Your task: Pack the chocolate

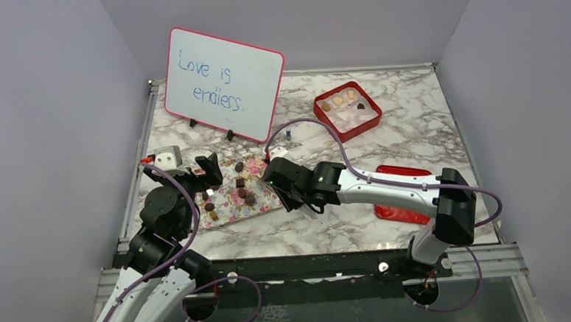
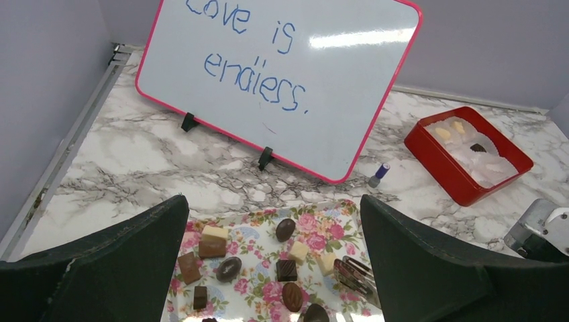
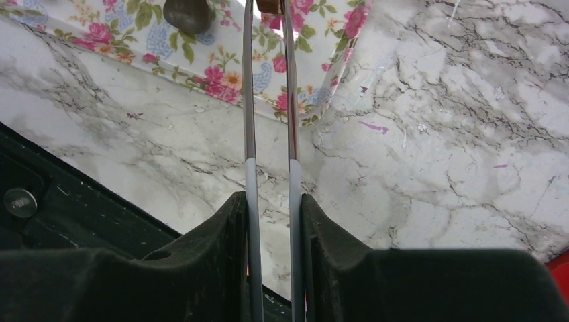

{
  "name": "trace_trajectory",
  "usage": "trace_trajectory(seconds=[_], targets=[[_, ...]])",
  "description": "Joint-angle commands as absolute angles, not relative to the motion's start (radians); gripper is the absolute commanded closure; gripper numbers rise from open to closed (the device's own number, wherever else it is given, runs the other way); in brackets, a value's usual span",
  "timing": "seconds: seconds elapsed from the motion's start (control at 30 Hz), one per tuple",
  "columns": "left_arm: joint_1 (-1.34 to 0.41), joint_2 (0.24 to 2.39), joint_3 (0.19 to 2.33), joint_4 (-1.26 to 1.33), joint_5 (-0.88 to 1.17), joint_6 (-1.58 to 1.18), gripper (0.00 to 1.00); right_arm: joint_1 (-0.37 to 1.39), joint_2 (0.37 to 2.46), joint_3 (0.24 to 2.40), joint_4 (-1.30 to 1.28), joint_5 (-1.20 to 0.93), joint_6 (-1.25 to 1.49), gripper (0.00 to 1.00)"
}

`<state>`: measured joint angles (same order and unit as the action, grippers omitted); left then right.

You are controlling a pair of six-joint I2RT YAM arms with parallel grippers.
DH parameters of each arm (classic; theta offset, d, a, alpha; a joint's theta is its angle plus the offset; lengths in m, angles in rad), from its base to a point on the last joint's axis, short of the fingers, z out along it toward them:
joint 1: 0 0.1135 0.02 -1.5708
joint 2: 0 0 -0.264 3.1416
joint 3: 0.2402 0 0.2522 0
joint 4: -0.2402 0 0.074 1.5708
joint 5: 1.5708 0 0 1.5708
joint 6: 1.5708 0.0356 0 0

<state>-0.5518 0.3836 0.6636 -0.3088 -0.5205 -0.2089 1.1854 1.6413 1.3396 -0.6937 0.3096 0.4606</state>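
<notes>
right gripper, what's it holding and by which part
The right gripper holds metal tongs, clamped near their rear end. The blades reach out over the floral tray, with their tips at a brown chocolate.

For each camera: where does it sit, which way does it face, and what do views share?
Top external: above, behind the bases, looking down on marble table; left arm, right arm visible.
Left wrist: faces whiteboard across floral tray; open left gripper frames view.
Right wrist: looks down tongs clamped in right gripper toward tray corner.
Shared: floral tray in all three.
</notes>
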Motion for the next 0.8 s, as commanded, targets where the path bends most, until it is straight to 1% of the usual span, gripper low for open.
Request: trace_trajectory(seconds=[0.0, 0.2, 0.33, 0.53, 0.77], targets=[[-0.549, 0.387, 0.662, -0.296, -0.493, -0.215, 0.01, 1.18, 1.591, 1.352, -0.7, 0.388, 0.462, 0.83], [-0.549, 0.408, 0.661, -0.29, -0.48, -0.209, 0.01, 1.121, 1.545, 1.376, -0.715, 0.41, 0.435, 0.82], [-0.548, 0.431, 0.663, -0.287, -0.463, -0.206, 0.01, 1.05, 1.502, 1.379, -0.719, 0.406, 0.409, 0.82], [-0.549, 0.457, 0.66, -0.283, -0.42, -0.203, 0.01, 0.865, 1.454, 1.377, -0.711, 0.388, 0.348, 0.82], [-0.549, 0.497, 0.664, -0.284, -0.388, -0.201, 0.01, 0.661, 1.473, 1.414, -0.695, 0.361, 0.288, 0.81]])
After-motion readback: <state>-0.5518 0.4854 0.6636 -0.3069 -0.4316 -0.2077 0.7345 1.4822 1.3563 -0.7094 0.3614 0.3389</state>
